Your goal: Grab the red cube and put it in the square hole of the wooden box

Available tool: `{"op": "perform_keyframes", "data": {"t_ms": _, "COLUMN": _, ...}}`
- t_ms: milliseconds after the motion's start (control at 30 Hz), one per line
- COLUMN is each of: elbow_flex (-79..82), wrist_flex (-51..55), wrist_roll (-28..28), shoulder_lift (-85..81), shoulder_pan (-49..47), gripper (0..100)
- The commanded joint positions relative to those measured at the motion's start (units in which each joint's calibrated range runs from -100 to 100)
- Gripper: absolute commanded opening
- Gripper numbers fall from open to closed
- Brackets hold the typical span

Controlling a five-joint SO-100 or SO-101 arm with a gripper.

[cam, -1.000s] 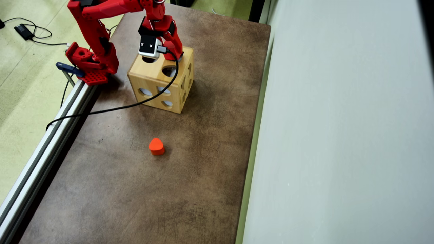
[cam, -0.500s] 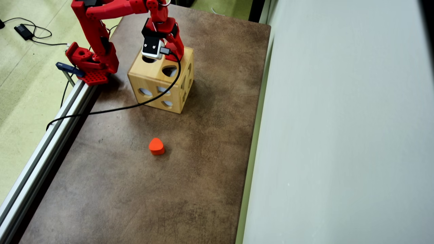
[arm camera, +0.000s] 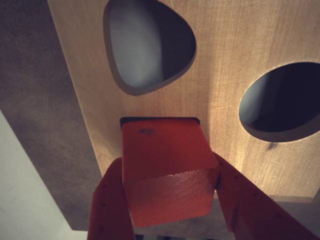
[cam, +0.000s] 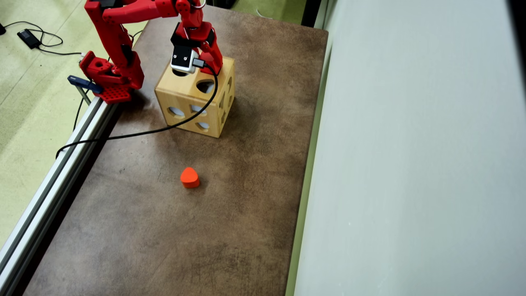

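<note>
orange heart-like block (cam: 189,177): alone on brown table (cam: 246,164) | black cable (cam: 123,135) | grey wall (cam: 411,144)

Tool (arm camera: 170,200) — clamped, pointing down

1. Mottled brown worktop (cam: 230,213) fills the overhead view, stretching well below the tool, its surface patchy and worn-looking.
2. Left of the tool, pale green floor (cam: 24,102), lit evenly.
3. On that floor, far left of the tool, a black power adapter (cam: 28,38) with its thin cord looping beside it.
4. A silver aluminium rail (cam: 53,185) edges the worktop's left side, running diagonally.
5. Right of the tool, a broad pale grey-green wall panel (cam: 411,156), plain and smooth.
</note>
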Motion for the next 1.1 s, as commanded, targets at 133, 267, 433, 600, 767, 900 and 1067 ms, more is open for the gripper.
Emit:
{"op": "perform_keyframes", "data": {"t_ms": 133, "elbow_flex": 2.1, "wrist_flex": 0.0, "wrist_roll": 0.4, "shoulder_lift": 0.0, "shoulder_pan": 0.0, "gripper": 21}}
{"op": "perform_keyframes", "data": {"t_ms": 267, "elbow_flex": 2.2, "wrist_flex": -0.1, "wrist_roll": 0.4, "shoulder_lift": -0.4, "shoulder_pan": 0.2, "gripper": 23}}
{"op": "perform_keyframes", "data": {"t_ms": 433, "elbow_flex": 1.2, "wrist_flex": -0.1, "wrist_roll": 0.2, "shoulder_lift": -0.9, "shoulder_pan": 0.3, "gripper": 24}}
{"op": "perform_keyframes", "data": {"t_ms": 600, "elbow_flex": 1.4, "wrist_flex": -2.6, "wrist_roll": 0.4, "shoulder_lift": -0.9, "shoulder_pan": 1.5, "gripper": 24}}
{"op": "perform_keyframes", "data": {"t_ms": 767, "elbow_flex": 2.1, "wrist_flex": -5.7, "wrist_roll": 0.4, "shoulder_lift": -0.9, "shoulder_pan": 2.8, "gripper": 28}}
{"op": "perform_keyframes", "data": {"t_ms": 900, "elbow_flex": 2.3, "wrist_flex": -6.6, "wrist_roll": 0.1, "shoulder_lift": -0.9, "shoulder_pan": 3.0, "gripper": 36}}
{"op": "perform_keyframes", "data": {"t_ms": 1067, "elbow_flex": 2.3, "wrist_flex": -6.6, "wrist_roll": 0.4, "shoulder_lift": -1.0, "shoulder_pan": 3.0, "gripper": 36}}
